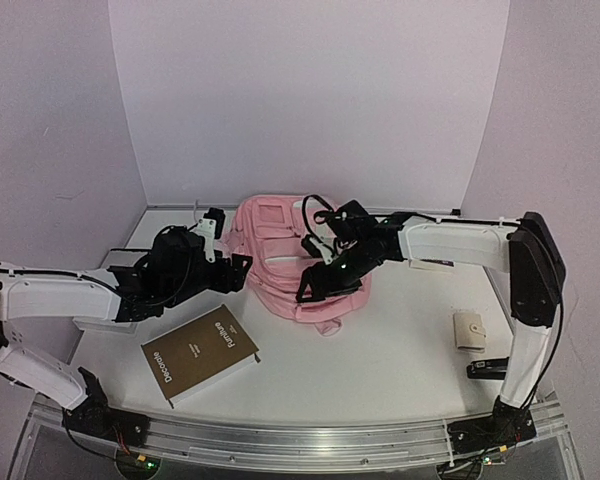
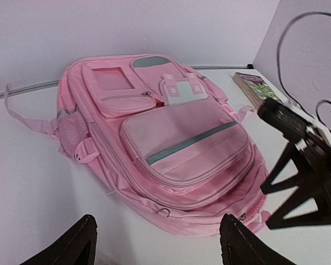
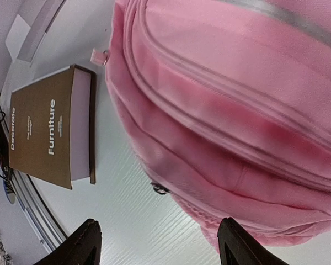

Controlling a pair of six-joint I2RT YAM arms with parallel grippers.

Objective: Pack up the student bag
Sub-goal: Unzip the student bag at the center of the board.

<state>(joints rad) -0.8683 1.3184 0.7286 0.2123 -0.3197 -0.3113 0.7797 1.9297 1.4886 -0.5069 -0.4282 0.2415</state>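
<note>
While student bag (image 1: 265, 250) lies flat, left pincer (image 2: 158, 221), right pincer (image 3: 160, 222) both apart near it.

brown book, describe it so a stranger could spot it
Start at the pink student bag in the middle of the white table. Come toward the near edge, left of centre: the brown book lies flat there, clear of the bag. Its brown cover carries white words, "Decorate" and "Furniture", unlike the small beige wallet on the right.
</note>
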